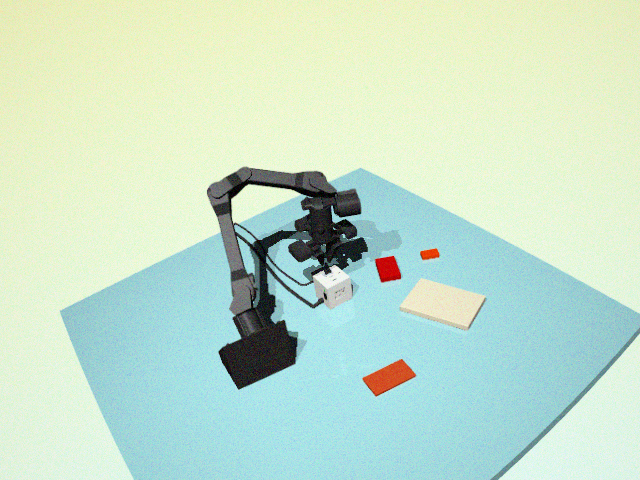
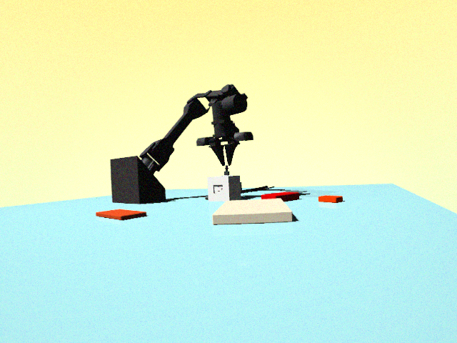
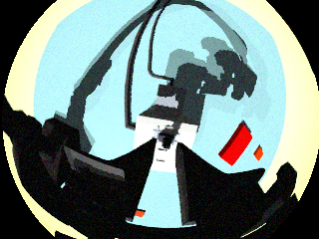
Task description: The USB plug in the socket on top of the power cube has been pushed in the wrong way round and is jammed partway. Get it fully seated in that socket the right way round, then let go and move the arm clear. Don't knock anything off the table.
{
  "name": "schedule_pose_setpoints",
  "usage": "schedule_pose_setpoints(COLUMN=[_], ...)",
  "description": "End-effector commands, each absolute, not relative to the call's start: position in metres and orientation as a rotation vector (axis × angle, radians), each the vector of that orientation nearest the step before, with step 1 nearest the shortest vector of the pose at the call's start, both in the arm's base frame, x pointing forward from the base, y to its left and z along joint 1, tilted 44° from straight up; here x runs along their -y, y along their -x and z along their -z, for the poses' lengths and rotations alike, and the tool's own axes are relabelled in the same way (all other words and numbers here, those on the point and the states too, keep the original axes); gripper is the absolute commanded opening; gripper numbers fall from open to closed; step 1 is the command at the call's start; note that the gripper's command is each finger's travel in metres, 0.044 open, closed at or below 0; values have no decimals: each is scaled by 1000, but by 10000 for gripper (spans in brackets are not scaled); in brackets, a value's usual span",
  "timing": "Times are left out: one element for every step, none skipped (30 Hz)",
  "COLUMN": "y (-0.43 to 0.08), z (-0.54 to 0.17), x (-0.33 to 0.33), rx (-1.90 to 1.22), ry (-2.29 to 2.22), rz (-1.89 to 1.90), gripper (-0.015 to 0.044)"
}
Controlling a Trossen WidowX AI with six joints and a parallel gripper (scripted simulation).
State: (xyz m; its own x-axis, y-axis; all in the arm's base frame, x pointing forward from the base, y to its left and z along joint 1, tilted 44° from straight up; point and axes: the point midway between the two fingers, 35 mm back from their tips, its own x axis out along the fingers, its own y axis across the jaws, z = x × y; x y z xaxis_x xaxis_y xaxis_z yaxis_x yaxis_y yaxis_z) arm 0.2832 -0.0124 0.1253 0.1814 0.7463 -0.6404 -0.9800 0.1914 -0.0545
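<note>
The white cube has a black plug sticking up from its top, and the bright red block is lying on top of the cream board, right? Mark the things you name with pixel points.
Not quite: the top view shows the bright red block [image 1: 388, 269] [image 2: 280, 196] [image 3: 235, 144] lying on the blue table [image 1: 310, 413] [image 2: 221, 276] [image 3: 55, 75], apart from the cream board [image 1: 443, 303] [image 2: 253, 212]. The rest is right.

Shows a pale blue tabletop [image 1: 454, 403] [image 2: 221, 276] [image 3: 117, 112], finely speckled, with straight far edges meeting at a corner and a darker side edge [image 1: 570, 410] at the lower right from above. Sets it against a plain backdrop [image 1: 155, 77] [image 2: 332, 73] [image 3: 24, 70], deeper yellow high up and paler lower down. Lights the surface brightly, with overlapping dark and faint shadows [image 1: 289, 235] [image 3: 234, 70] and a weak sheen.
</note>
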Motion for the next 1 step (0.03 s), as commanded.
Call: schedule_pose_setpoints(y=[-283], z=[-129], x=[17], rx=[-543], ry=[529], rz=[-1297], gripper=[95])
